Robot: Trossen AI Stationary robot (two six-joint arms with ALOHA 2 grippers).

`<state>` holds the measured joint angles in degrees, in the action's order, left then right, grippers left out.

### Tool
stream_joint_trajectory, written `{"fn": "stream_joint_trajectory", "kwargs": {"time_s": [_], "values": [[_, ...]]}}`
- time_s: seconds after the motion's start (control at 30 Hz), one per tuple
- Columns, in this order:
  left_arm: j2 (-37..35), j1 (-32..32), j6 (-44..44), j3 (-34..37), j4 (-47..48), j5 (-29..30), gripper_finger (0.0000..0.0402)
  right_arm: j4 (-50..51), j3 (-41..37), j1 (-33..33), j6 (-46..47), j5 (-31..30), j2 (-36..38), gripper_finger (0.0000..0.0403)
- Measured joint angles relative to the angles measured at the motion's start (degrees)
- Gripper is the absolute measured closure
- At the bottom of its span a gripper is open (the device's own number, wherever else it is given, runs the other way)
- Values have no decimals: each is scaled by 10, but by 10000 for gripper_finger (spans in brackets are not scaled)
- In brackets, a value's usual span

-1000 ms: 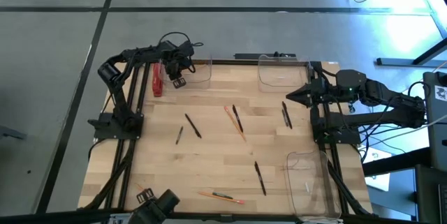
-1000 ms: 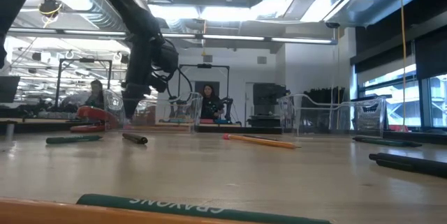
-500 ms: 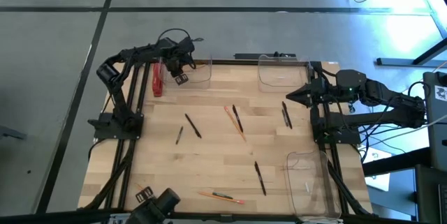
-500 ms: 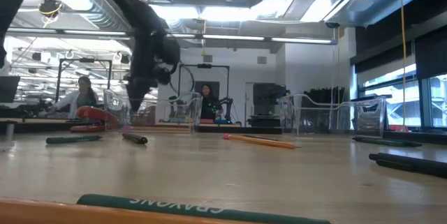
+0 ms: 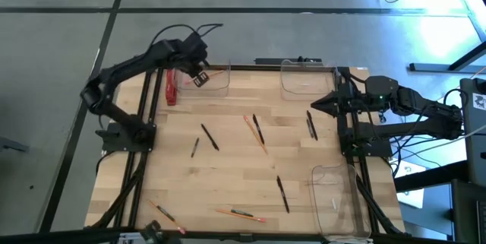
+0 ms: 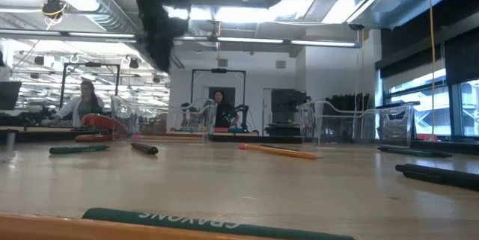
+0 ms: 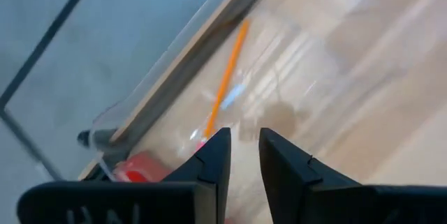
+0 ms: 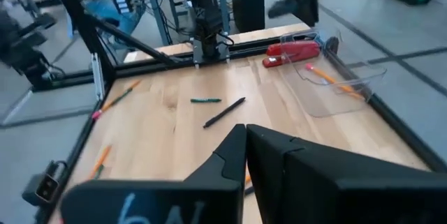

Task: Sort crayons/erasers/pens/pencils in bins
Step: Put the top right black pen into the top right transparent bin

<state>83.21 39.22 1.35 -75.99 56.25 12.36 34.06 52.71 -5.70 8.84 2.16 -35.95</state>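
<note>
1. Judging by looks, your pencils (image 5: 255, 134) are light, stiff, roll-prone — pinch mid-shaft; one (image 7: 225, 91) lies in the far-left bin (image 5: 220, 87).
2. Left fingers (image 7: 241, 155) — narrow gap, empty, above that bin.
3. Right fingers (image 8: 244, 138) closed, waiting at the tabletop's (image 5: 228, 175) right edge.

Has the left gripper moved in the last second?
Yes. The left gripper has lifted and shifted slightly toward the far table edge, now above the bin holding a pencil, beside the red bar.

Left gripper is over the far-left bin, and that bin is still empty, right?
Not empty. The left wrist view shows one pencil lying inside that bin; the right wrist view shows it too. The left gripper does hang over it, holding nothing.
</note>
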Motion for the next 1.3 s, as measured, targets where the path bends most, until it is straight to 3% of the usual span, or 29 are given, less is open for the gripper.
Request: {"fn": "stream_joint_trajectory", "kwargs": {"time_s": [0.13, 0.37, 0.6, 0.83, 1.1, 1.3], "values": [[-44, -67, -41, 0, -5, 0, 333, -5, 0, 0, 33, -11, -3, 386], [-97, -194, -129, 0, -9, 2, 333, 37, 0, 0, 171, -69, -31, 397], [-110, -292, -189, 0, -15, 42, 333, 157, 0, 0, 353, -128, -95, 399], [-110, -348, -193, 0, -35, 68, 333, 279, 0, 0, 481, -125, -158, 400], [-110, -393, -188, 0, -89, 69, 333, 303, 0, 0, 480, -85, -222, 397], [-109, -419, -174, 0, -101, 69, 333, 291, 0, 0, 446, -130, -248, 377]]}}
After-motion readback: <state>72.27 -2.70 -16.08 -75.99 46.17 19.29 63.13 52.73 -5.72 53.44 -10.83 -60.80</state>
